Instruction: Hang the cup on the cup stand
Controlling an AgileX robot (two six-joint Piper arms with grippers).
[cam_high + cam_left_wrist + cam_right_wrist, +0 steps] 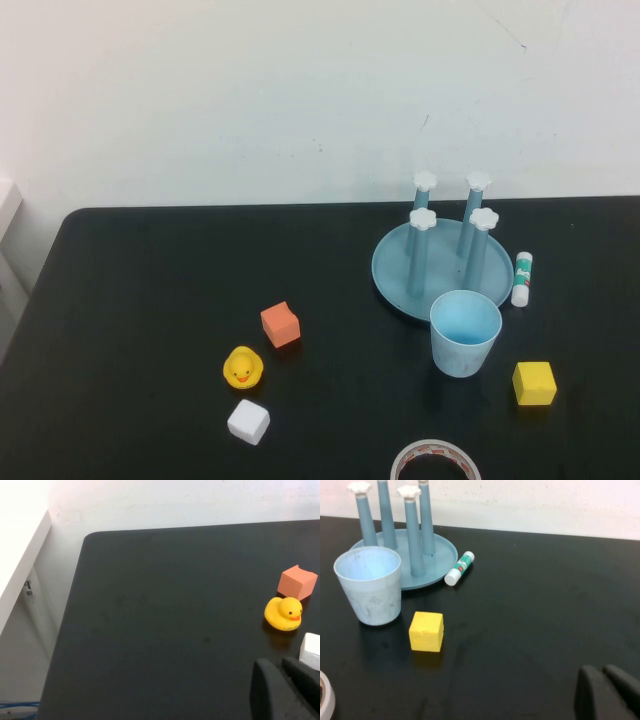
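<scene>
The light blue cup point(465, 333) stands upright, mouth up, on the black table just in front of the cup stand point(395, 270); the right wrist view shows the cup point(369, 586) empty. The stand is a round blue dish with four blue posts topped by white flower caps, and its dish point(442, 555) is bare. Neither arm shows in the high view. My left gripper point(280, 664) is shut and empty, well above the table near the duck. My right gripper point(603, 670) is shut and empty, well off to the side of the cup.
An orange cube point(281, 324), a yellow duck point(243, 368) and a white cube point(248, 421) lie left of centre. A yellow cube point(534, 383) sits beside the cup, a glue stick point(522, 278) beside the stand, and a tape roll point(435, 462) at the front edge.
</scene>
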